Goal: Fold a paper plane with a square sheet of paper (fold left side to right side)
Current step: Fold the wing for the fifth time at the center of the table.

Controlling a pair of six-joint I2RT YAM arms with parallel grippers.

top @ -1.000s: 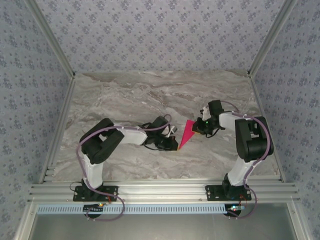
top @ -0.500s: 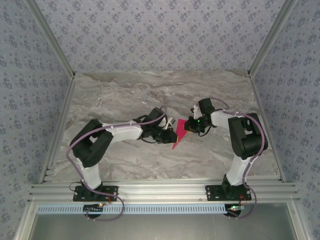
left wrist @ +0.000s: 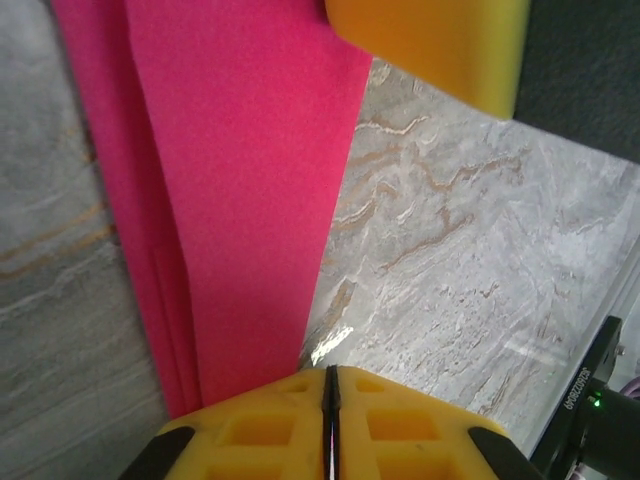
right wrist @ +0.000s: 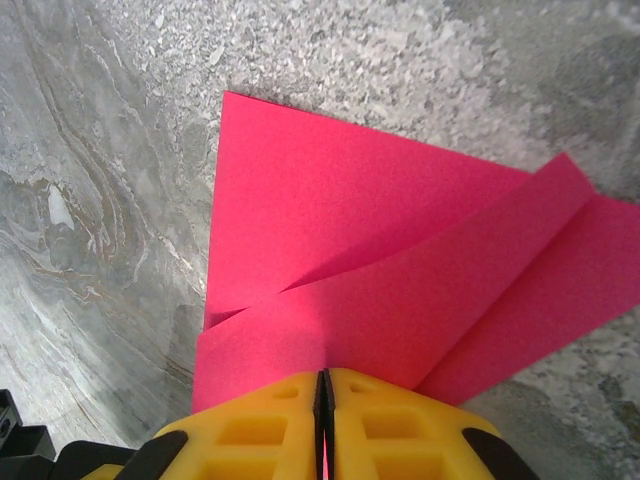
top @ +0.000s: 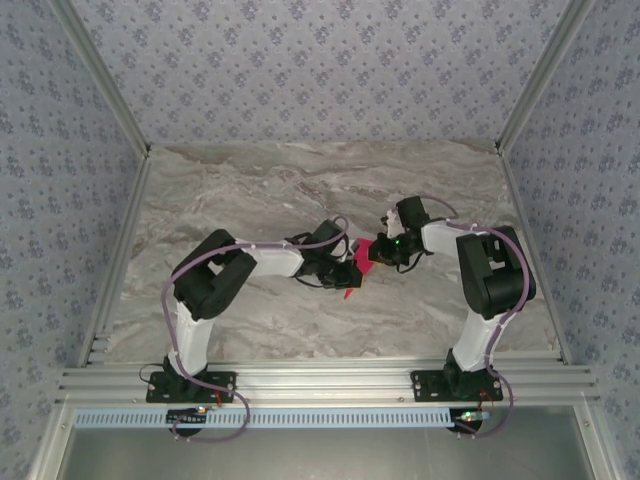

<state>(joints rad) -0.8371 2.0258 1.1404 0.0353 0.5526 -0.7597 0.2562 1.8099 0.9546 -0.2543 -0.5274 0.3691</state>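
The top camera looked down from high behind the near edge at the whole surface (top: 250, 190). The wrist cameras looked past the left end effector (left wrist: 330, 385) and the right end effector (right wrist: 322, 385) from very close; both shared the sheet of paper (left wrist: 240, 200).

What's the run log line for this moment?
paper: pink, folded into layered wedge on table | left hand: shut at narrow end | right hand: part open at wide end
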